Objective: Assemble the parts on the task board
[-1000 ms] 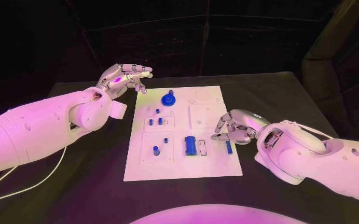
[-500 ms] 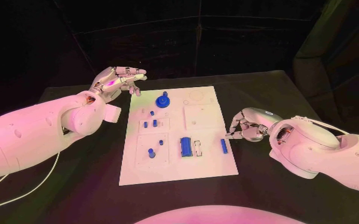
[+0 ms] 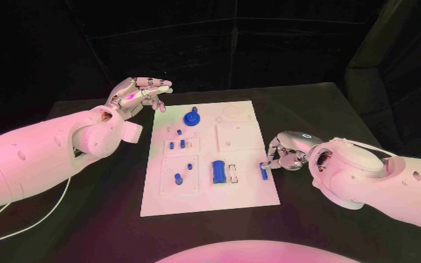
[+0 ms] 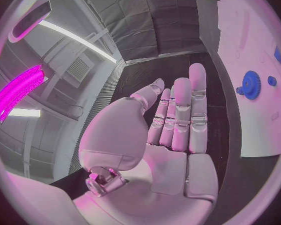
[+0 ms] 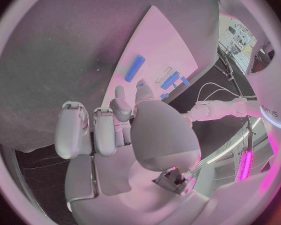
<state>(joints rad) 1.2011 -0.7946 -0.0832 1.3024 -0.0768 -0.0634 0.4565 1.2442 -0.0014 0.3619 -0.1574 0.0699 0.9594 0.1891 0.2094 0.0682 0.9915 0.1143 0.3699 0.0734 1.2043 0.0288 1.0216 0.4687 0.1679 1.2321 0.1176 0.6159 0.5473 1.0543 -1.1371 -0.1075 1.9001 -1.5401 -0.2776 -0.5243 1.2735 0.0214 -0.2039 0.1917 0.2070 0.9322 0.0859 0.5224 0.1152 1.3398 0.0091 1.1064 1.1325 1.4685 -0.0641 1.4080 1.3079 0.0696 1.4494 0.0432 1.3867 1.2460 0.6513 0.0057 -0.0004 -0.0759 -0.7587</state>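
Right silver hand (image 3: 285, 153) sits at the white rectangular task board's (image 3: 238, 196) 3 o'clock edge, fingers curled over a small blue bar part (image 3: 263, 172), possibly pinching it. Left silver hand (image 3: 138, 95) hovers open-fingered, empty.

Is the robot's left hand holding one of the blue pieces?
No, the left hand hovers off the task board with its fingers apart and nothing in it, as the left wrist view shows.

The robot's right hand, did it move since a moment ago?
Yes. The right hand slid back toward the task board, reaching the small blue part at its right edge.
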